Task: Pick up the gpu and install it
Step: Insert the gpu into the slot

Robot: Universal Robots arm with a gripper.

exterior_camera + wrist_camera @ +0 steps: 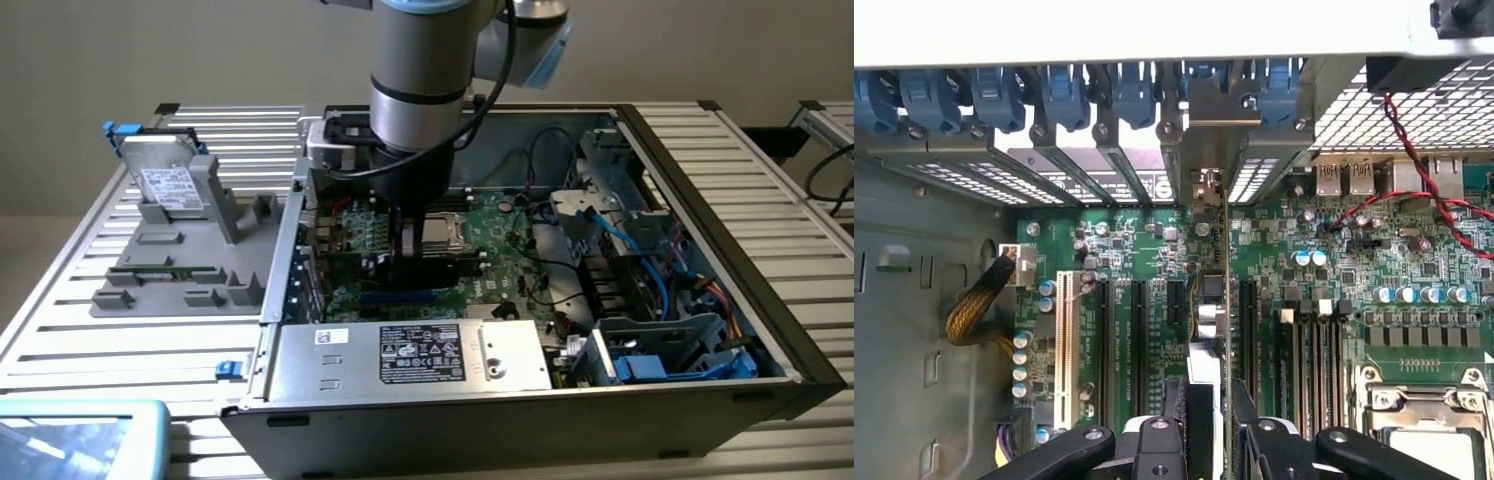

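Fingers (1156, 450) grasp the gpu (1219, 300), which stands on edge over the motherboard (1334, 250) inside the case (507, 420), with its bracket (1212, 100) at the rear slot wall. In the exterior view, a hard drive (171, 185) stands in a grey rack (174, 280) at ten o'clock from the case.

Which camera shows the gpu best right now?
The wrist view: the gpu stands edge-on in the gripper, above the motherboard slots, its silver bracket at the case's rear wall. In the exterior view the arm hides most of it; a dark part shows under the gripper.
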